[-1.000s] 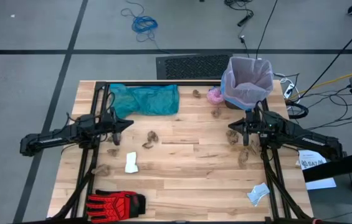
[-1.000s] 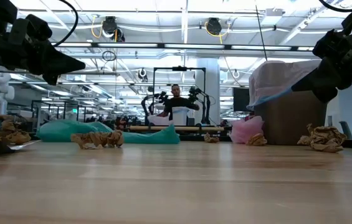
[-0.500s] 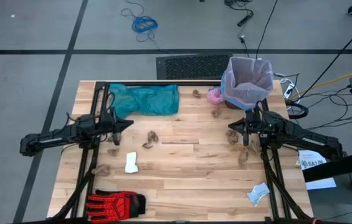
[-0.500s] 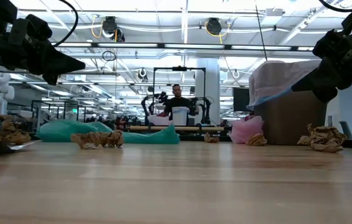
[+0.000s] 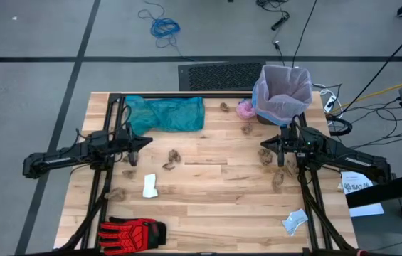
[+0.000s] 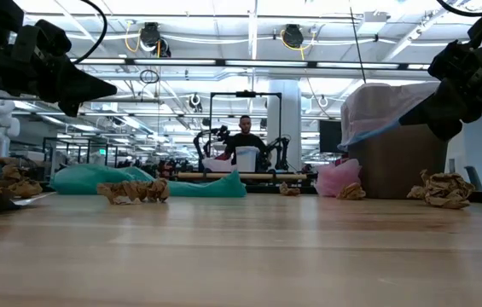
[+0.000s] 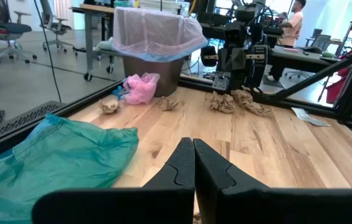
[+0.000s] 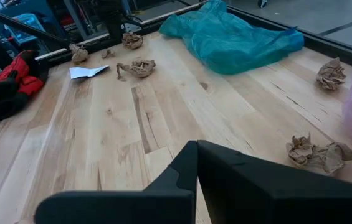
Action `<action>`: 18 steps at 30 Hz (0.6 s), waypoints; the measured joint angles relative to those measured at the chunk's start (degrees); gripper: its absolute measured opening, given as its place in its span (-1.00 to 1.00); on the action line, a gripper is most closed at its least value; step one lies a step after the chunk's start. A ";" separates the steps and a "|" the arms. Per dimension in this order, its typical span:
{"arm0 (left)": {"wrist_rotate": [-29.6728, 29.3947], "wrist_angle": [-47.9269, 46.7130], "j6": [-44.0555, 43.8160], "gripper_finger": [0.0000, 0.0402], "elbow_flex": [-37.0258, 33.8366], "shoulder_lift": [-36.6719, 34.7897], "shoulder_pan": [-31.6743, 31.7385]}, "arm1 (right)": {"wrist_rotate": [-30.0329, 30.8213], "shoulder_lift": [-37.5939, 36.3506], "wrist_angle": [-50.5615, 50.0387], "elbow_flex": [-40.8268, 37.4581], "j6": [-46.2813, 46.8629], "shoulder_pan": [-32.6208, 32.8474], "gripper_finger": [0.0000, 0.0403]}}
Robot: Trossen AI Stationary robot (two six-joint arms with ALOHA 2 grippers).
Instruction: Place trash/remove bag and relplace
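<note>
The bag (image 5: 282, 92) lines a brown bin (image 7: 157, 74) at the upper right of the high view, on the table's far right corner; it stands upright with its mouth open toward the ceiling, its long axis vertical. It is thin, see-through pale pink-lavender plastic, its top folded down over the bin's rim in loose wrinkles, and a blue drawstring shows along the edge in the low view. Just left of the bin lies a small crumpled pink wad (image 5: 245, 109), and near it some brown paper scraps (image 5: 247, 129). The right gripper (image 5: 265, 148) hangs in the right middle of the high view, just below the bin, fingers pressed together and holding nothing. The left gripper (image 5: 148, 141) sits at left centre, fingers likewise closed and empty, just below a teal bag (image 5: 166, 114) spread flat in the upper left of the table (image 5: 215, 206). More brown scraps dot the centre, a white paper (image 5: 150, 186) lies lower left of centre, another (image 5: 294, 221) lower right, and a red glove (image 5: 133, 232) rests at the bottom left edge. The middle and bottom centre boards are bare. In the low view a person (image 6: 245, 136) stands far behind the table.
</note>
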 joint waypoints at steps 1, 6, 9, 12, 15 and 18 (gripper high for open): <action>0.00 0.00 0.00 -1.00 0.00 0.01 0.00 | 0.00 0.02 0.02 -0.01 -0.02 0.01 -1.00; 0.00 0.00 0.01 -1.00 -0.01 0.02 -0.01 | -0.01 0.02 0.01 0.01 -0.02 0.01 -1.00; 0.00 0.01 0.00 -1.00 0.00 0.02 -0.01 | 0.14 0.02 0.96 0.00 -0.84 0.02 -1.00; 0.00 0.00 0.01 -1.00 -0.01 0.02 -0.01 | 0.07 -0.01 3.80 0.00 1.56 0.02 -1.00; 0.00 0.00 0.00 -1.00 0.00 0.02 -0.02 | 0.29 0.00 7.88 -0.01 6.52 -0.01 -1.00; 0.00 0.01 0.00 -1.00 0.00 0.00 -0.01 | 0.68 0.02 14.84 0.01 9.78 -0.01 -1.00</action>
